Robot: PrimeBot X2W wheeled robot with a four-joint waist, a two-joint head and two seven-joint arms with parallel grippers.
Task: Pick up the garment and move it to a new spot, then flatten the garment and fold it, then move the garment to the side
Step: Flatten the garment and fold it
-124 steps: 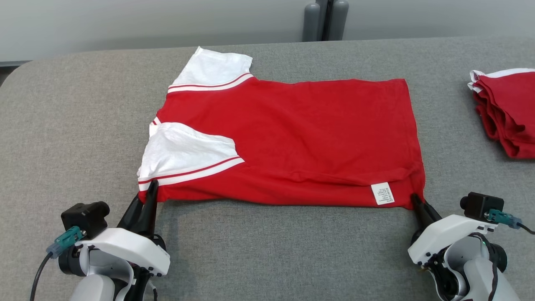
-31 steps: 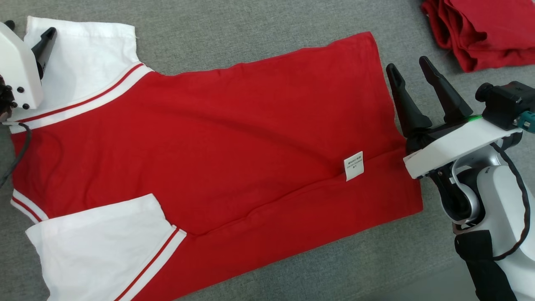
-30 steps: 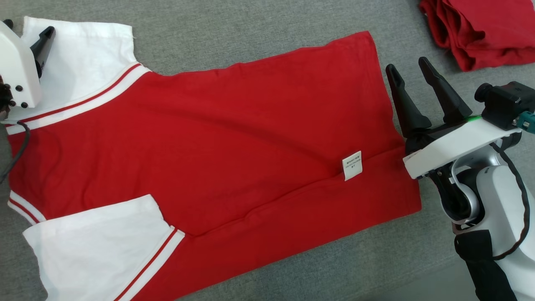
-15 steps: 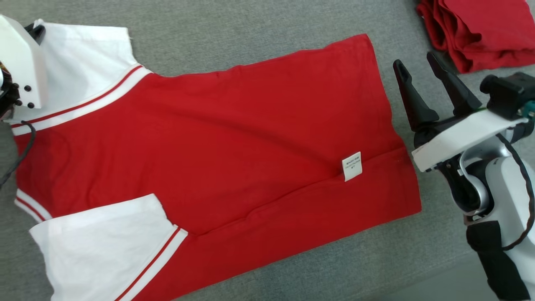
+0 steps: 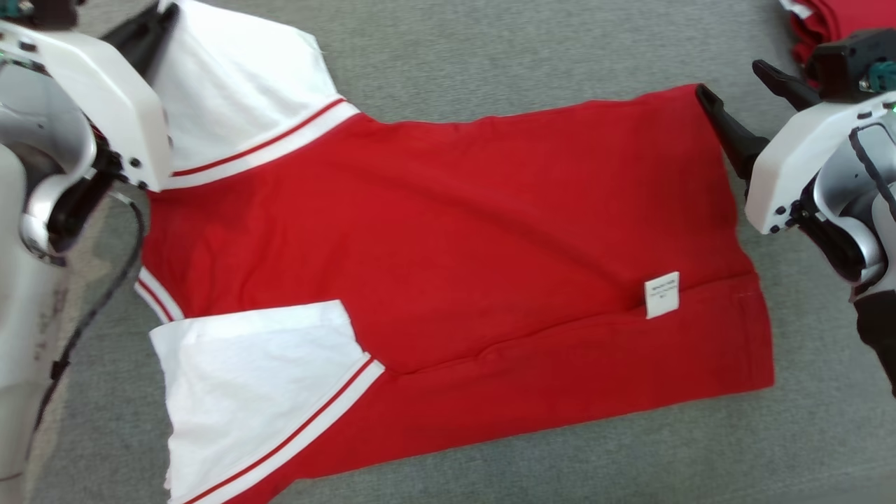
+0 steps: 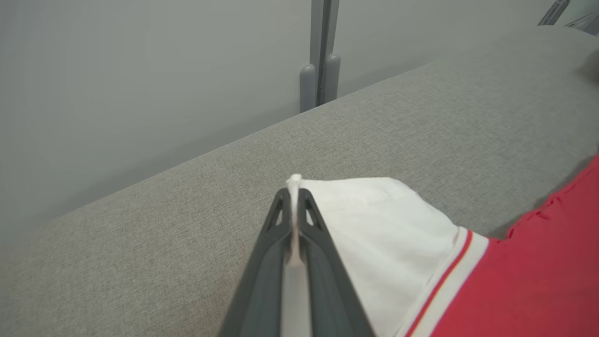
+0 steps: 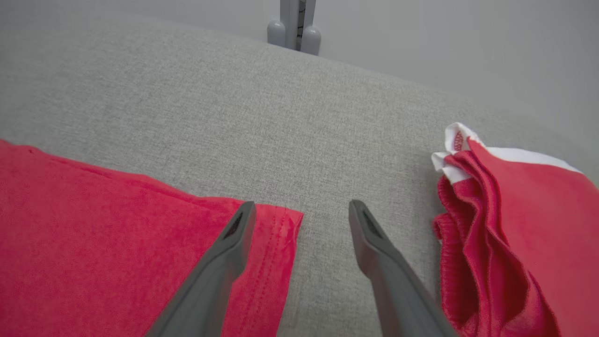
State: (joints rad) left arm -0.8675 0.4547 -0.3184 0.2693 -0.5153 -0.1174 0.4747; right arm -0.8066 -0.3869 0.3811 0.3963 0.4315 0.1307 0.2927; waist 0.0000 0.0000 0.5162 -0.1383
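- Table: grey cloth top. It carries everything in view.
- Shirt: red with white sleeves, spread flat across the middle of the table. Its long axis runs side to side, collar end toward the table's left, hem toward the right. The near long edge is already turned in over the body, with the near sleeve lying on top.
- Pile of red clothes: folded, at the table's far right, apart from the shirt's hem.
- Far sleeve: white with a red stripe, reaching toward the far left. It looks slightly lifted at its outer end.
- Left gripper: fingers clenched on the outer corner of the far sleeve. White cloth is pinched between them and pokes out at the tips.
- Right gripper: fingers spread wide, holding nothing. It sits at the shirt's far hem corner. One finger lies over the red cloth just inside that corner, the other over bare table toward the pile. Cannot tell if the tips touch down.
- Label: small white tag near the hem, on the edge of the turned-in strip.
- Judgement: the far long edge now stretches between the two grippers. The left end is secured. The corner lies about centred between the two open fingers, so the right gripper probably needs only to reach onto the cloth before it closes.
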